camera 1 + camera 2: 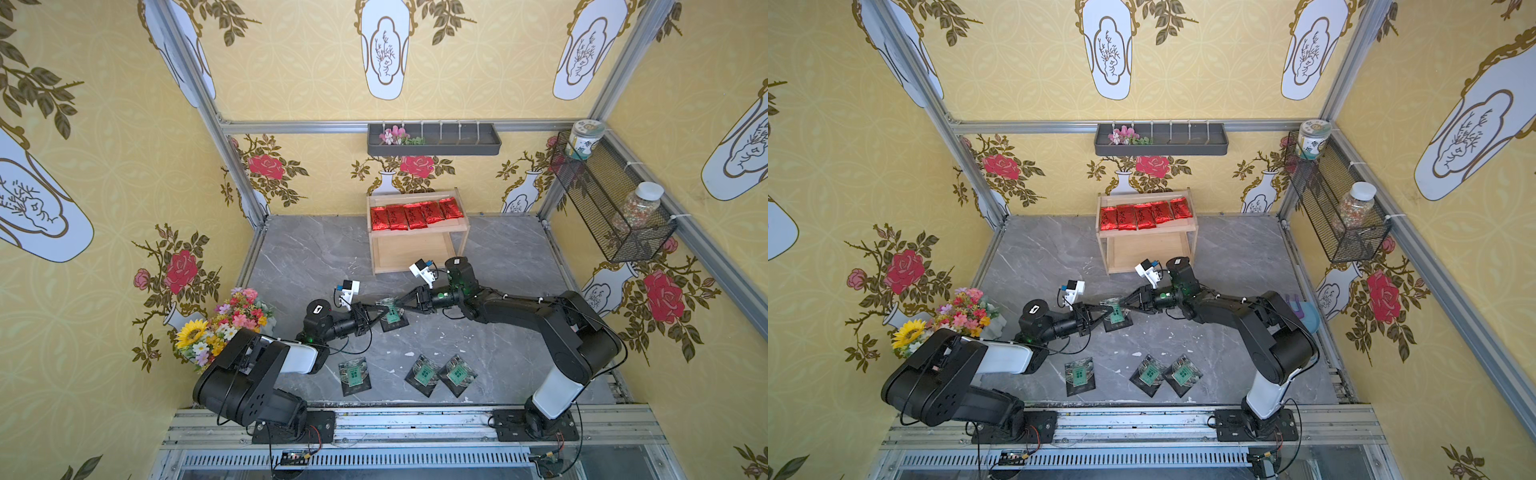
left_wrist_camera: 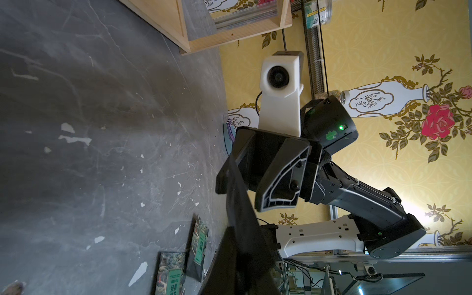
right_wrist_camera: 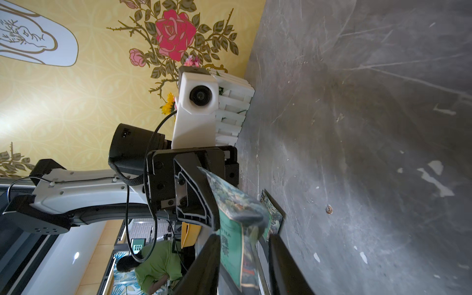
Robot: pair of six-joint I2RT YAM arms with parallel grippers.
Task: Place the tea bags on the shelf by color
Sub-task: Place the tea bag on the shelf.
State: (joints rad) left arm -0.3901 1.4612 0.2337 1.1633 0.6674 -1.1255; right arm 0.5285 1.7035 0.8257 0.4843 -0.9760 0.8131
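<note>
mid-table, left gripper (image 1: 385,309) clamps green packet (image 1: 392,318); right gripper (image 1: 401,308) jaws apart

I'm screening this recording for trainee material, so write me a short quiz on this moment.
1. How many red sachets lie on the top tier of the shelf?
2. True or false: the lower tier holds green packets.
3. Which claw is shut on the green packet held between the arms? A left, B right, C neither.
Key: 1 five. 2 false, it is bare. 3 A: the left claw pinches it, and the right claw stands open around it.
</note>
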